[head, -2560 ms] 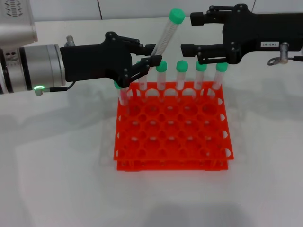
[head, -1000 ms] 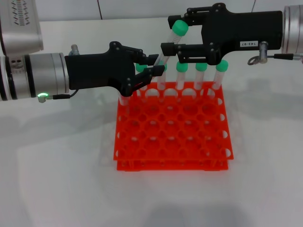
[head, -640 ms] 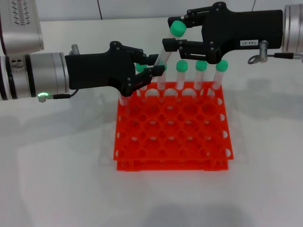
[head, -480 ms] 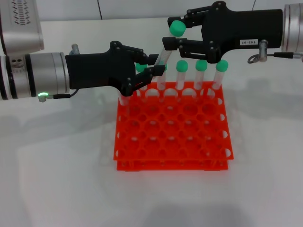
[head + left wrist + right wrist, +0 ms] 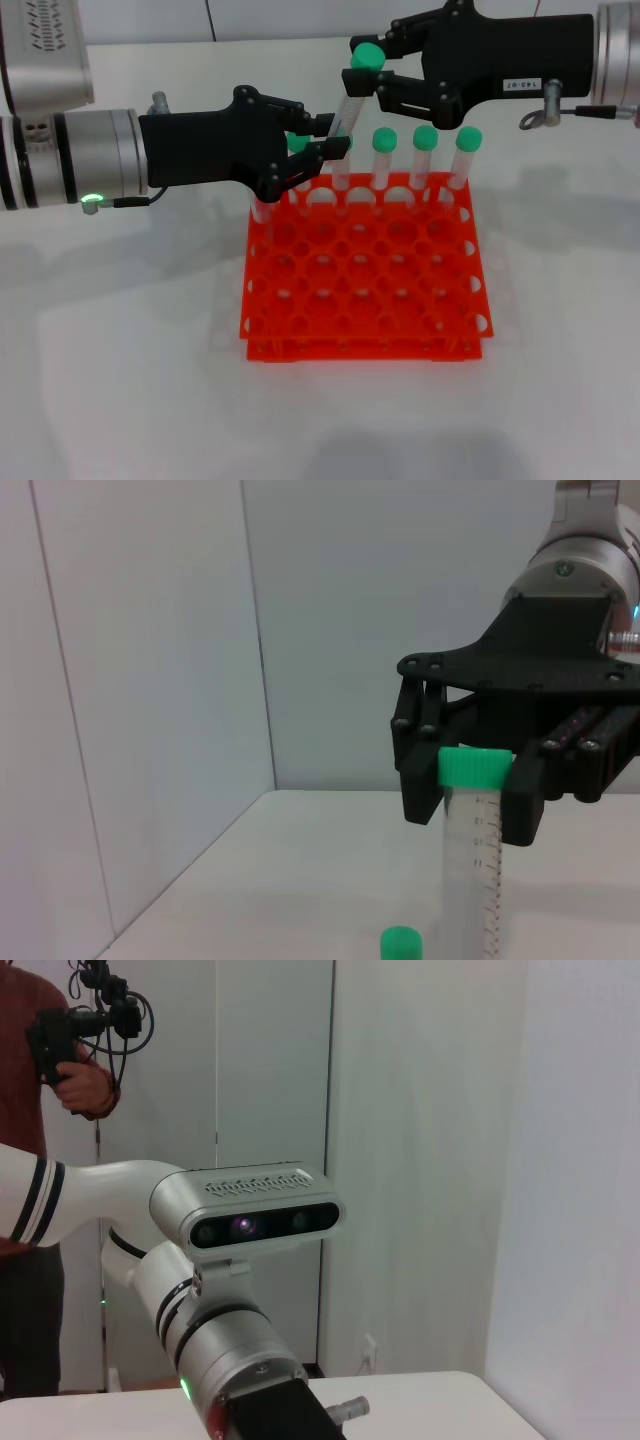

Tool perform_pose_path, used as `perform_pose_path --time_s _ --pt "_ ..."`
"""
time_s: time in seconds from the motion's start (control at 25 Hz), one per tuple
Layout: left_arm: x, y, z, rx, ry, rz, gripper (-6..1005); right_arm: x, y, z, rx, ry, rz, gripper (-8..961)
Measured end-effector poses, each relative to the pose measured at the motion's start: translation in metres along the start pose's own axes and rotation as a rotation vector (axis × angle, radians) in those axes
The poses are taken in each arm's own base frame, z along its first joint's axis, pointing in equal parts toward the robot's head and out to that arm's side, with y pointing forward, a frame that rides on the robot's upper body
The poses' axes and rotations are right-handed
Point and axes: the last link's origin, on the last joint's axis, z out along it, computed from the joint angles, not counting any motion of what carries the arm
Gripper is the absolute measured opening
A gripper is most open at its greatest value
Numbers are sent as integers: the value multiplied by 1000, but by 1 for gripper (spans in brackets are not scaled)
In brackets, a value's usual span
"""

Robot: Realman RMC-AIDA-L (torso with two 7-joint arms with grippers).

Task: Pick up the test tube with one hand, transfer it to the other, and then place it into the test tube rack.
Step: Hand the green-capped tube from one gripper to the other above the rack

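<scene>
Left gripper [image 5: 322,138] pinches the light, slippery tube [image 5: 349,103] low; right gripper [image 5: 378,68] jaws close just under its cap.

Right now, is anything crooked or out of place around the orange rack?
Only the test tube in mid-handover: it leans, held low by the left gripper while the right gripper closes around it just under its green cap. The tubes standing in the test tube rack are upright; nothing is spilled.

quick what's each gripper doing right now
Left gripper: closed on the test tube's lower part.
Right gripper: closing around the same tube, just under its green cap.
</scene>
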Motion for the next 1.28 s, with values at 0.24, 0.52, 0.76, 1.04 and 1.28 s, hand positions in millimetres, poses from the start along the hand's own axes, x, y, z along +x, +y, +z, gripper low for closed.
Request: perform_pose_path --time_s 0.24,0.52,0.76,1.04,1.28 --pt "0 0 0 0 0 0 271 -1 1 2 -8 -5 2 283" --pt "0 2 4 -17 -5 5 273 -2 3 4 -19 -4 -2 266" --pt "1 3 4 -19 -3 5 275 -4 5 6 -28 -9 -4 266" --pt "0 3 4 -18 -2 2 277 -6 6 8 -36 -12 -14 265" --pt "1 3 4 -19 -3 -1 279 -7 6 8 -36 -13 -14 265"
